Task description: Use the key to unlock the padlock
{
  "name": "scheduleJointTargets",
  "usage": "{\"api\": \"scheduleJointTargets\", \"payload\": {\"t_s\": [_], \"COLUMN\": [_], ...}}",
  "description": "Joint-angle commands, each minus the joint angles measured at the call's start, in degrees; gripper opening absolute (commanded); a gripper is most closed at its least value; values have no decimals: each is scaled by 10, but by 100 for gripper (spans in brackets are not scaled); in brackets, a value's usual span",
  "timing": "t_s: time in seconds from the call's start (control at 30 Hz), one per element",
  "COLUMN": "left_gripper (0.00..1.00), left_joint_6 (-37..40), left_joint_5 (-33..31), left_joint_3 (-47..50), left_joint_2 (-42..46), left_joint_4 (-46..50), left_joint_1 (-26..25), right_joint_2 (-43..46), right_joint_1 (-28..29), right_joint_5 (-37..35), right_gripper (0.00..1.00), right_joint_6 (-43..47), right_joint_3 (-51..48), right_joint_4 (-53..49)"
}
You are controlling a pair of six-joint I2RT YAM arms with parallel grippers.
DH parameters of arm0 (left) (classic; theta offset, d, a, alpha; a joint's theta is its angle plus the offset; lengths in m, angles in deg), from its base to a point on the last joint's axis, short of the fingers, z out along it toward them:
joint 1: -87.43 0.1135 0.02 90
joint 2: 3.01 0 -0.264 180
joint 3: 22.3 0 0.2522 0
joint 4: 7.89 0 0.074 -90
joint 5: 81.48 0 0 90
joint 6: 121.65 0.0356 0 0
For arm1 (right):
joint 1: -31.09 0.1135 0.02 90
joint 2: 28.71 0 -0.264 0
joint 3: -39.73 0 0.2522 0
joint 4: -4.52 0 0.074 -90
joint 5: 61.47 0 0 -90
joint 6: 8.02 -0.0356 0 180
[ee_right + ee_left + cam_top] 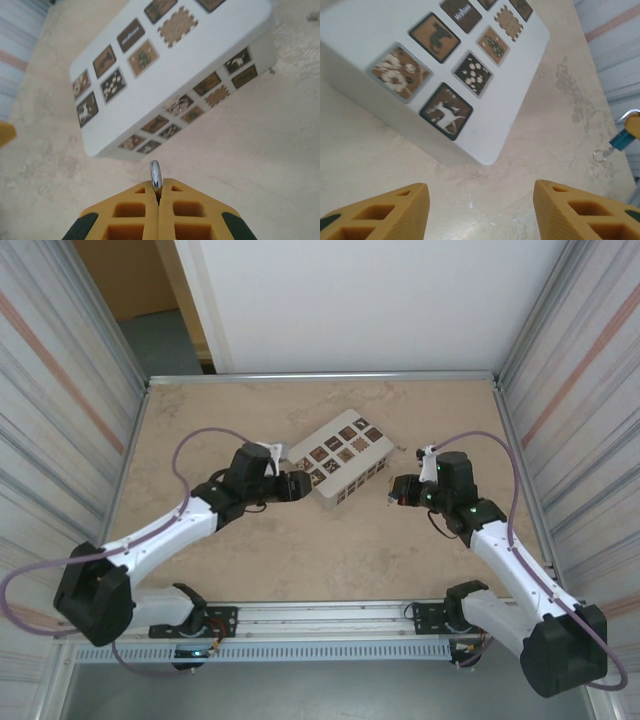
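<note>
Pale beige desk [300,565] here, marbled like stone, under soft, even light. Ribbed translucent left panel [60,390] and matching right panel [580,370] close in the sides, both with faint orange stripes. Along the back, a plain white board [370,300] above a silver frame bar [320,376]. Past the far-left corner, a brown wall [125,275] and grey-blue floor [170,340].

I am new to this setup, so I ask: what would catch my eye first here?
The white box with dark patterned squares lies on the table. The right gripper is shut on the padlock, whose silvery loop pokes out; the open left gripper faces the box's corner.
</note>
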Motion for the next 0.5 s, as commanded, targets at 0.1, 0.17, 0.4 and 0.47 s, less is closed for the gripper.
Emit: {"api": "scheduleJointTargets", "payload": {"t_s": [0.1,0.17,0.4,0.47], "left_gripper": [65,67,72,75], "left_joint_6": [28,29,-1,-11], "left_joint_5": [-118,-137,-188,-197], "left_joint_3": [46,58,104,122], "left_joint_2": [97,120,189,210], "left_joint_4": [32,40,58,51], "left_joint_1": [3,7,22,26], "right_joint_2": [-3,-12,-55,-62], "right_joint_1": [45,61,113,126], "right_joint_5": [-24,-24,-44,-44], "right_gripper": [0,0,0,0], "right_joint_6": [33,29,-6,-18], "right_joint_3": [40,48,52,46], "right_joint_4": [-132,-157,-210,-206]}}
